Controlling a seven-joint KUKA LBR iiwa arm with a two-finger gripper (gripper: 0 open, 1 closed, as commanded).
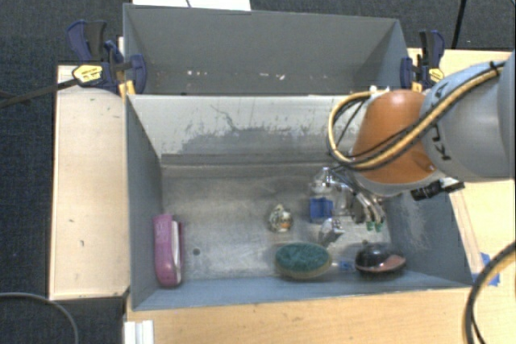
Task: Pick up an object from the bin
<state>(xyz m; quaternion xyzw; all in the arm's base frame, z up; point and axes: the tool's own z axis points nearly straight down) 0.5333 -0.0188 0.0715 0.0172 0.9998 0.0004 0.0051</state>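
Gripper and wrist are seen low over the right half of the bin, right of centre in the frame. They sit beneath the orange cover and looped cables of the grey arm, which enters from the right edge. Whether the tool is open or closed cannot be told, since its tip is lost among metal parts. A small blue piece is seen right at the tip, above the bin floor. It cannot be told whether it is gripped, or even whether it is a loose thing or part of the tool. A small round golden thing lies just to the left of the tip, apart from it. A round dark-green pad is found below the tip, near the lower wall. A dark rounded thing with a reddish end lies to the right of the pad, with a tiny blue bit between the two. A pink oblong thing is laid along the left wall in the lower left of the bin, well apart from the tool.
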